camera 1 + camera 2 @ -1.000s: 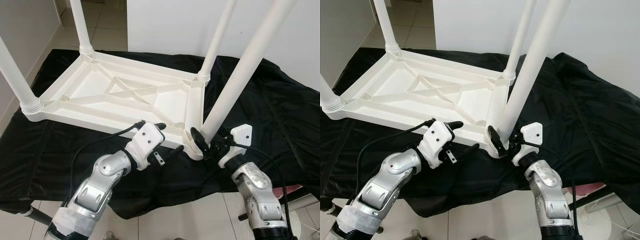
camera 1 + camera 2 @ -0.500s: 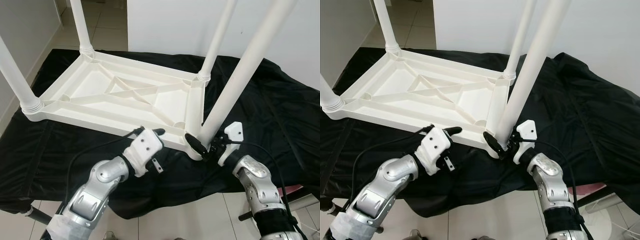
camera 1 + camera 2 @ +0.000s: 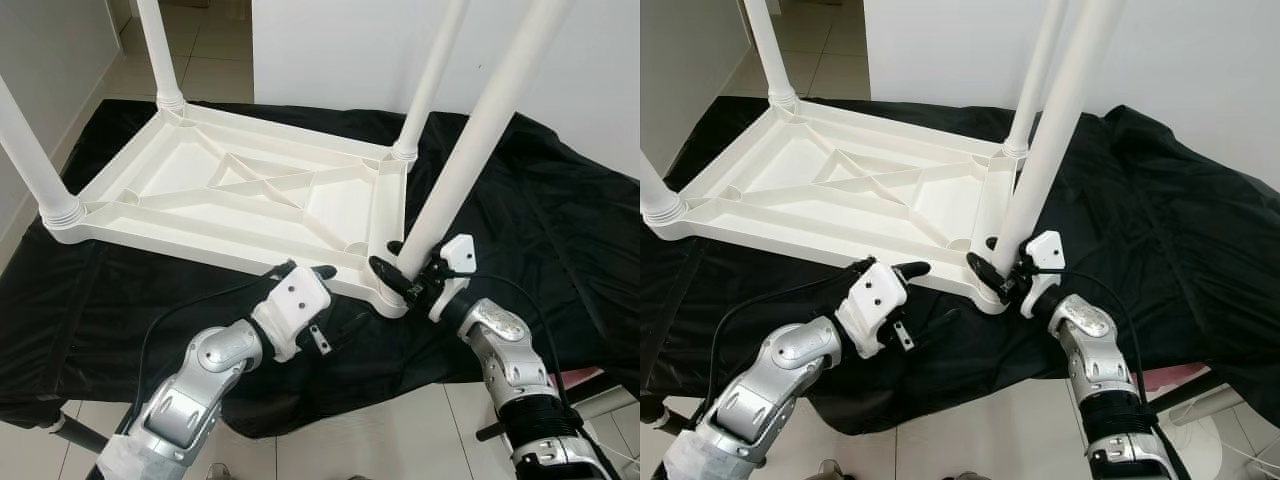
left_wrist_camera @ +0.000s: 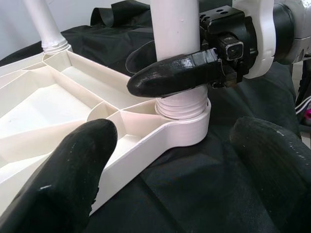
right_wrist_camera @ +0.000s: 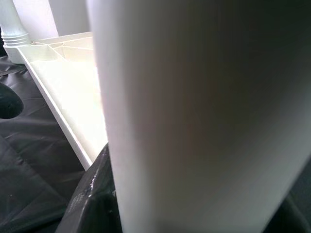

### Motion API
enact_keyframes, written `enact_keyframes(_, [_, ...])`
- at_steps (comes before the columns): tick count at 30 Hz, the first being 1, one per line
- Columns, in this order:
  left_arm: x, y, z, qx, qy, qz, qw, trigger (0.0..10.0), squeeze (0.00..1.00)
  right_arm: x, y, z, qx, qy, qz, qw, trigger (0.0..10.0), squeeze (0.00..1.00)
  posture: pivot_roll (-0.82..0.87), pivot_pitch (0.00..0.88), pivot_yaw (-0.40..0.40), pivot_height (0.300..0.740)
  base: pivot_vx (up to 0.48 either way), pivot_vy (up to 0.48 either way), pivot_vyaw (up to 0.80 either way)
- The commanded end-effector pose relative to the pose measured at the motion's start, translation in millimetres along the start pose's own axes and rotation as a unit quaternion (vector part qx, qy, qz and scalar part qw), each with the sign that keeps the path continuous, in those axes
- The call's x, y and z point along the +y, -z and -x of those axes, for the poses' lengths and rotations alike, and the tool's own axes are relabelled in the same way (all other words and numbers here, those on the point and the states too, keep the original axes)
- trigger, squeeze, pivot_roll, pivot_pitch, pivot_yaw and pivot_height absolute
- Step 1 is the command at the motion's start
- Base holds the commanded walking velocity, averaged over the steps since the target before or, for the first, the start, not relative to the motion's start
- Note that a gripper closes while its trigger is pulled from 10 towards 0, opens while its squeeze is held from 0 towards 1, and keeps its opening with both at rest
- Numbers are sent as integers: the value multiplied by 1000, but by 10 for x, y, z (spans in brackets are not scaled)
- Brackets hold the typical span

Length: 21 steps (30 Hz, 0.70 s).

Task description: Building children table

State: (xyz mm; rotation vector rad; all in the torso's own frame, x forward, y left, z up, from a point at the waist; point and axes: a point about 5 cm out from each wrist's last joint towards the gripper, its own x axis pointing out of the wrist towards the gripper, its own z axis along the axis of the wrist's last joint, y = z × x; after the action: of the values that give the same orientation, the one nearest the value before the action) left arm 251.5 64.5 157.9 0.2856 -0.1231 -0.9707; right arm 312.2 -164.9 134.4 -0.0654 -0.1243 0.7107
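A white plastic children's table [image 3: 240, 190] lies upside down on a black cloth. Its near right leg [image 3: 470, 150] stands tilted in the corner socket [image 4: 184, 126]. My right gripper [image 3: 398, 265] is shut on this leg just above the socket, one black finger on each side. In the left wrist view one of those fingers [image 4: 175, 73] curls across the leg [image 4: 175, 29]. The leg [image 5: 194, 116] looms very close in the right wrist view. My left gripper [image 3: 338, 290] is open, held low at the table's near edge just left of the socket, holding nothing.
Three other legs stand upright: near left [image 3: 35, 160], far left [image 3: 158, 50], far right [image 3: 430, 80]. The black cloth [image 3: 560, 220] hangs over the near edge of the work surface. A white wall is behind, tiled floor below, and a pink object [image 3: 580, 378] sits low at right.
My right wrist has come down and moved in closer to the leg's base, and the leg stands slightly more upright. My left gripper stays at the near edge, still open.
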Motion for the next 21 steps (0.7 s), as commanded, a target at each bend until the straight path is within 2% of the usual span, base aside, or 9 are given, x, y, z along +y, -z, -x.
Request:
enact_keyframes(1, [-42,-33,-8,-2,20,-6,1000,10000,0,-2,56,16,12,0,-5,1000,0,0,24,78,-96,740,0,0,0])
enact_keyframes(2, [-43,-33,-8,-2,19,-6,1000,10000,0,-24,59,36,13,11,-4,1000,10000,0,23,78,-98,740,0,0,0])
enact_keyframes(8, [-60,-46,-47,-7,19,-2,1000,10000,0,-68,71,55,21,101,-4,995,10000,0,4,79,-93,740,0,0,0])
enact_keyframes(10, [-76,-44,-54,-8,22,0,1000,10000,0,-77,91,70,23,170,-8,985,10000,0,-4,77,-93,740,0,0,0])
enact_keyframes(11, [-76,-44,-54,-8,22,0,1000,10000,0,-77,91,70,23,170,-8,985,10000,0,-4,77,-93,740,0,0,0])
enact_keyframes(14, [-79,-40,-59,-8,25,0,1000,10000,0,-59,100,84,18,234,-24,972,10000,0,-8,76,-91,740,0,0,0])
enact_keyframes(16, [-80,-40,-75,-8,28,0,1000,10000,0,68,100,67,14,298,-30,954,10000,0,-12,73,-93,740,0,0,0])
enact_keyframes(20, [-84,-43,-79,-9,29,1,1000,10000,0,126,99,55,12,318,-35,947,10000,0,-13,72,-92,740,0,0,0])
enact_keyframes(21, [-90,-40,-81,-9,30,1,1000,10000,0,218,120,5,20,349,-45,936,10000,0,-10,70,-95,740,0,0,0])
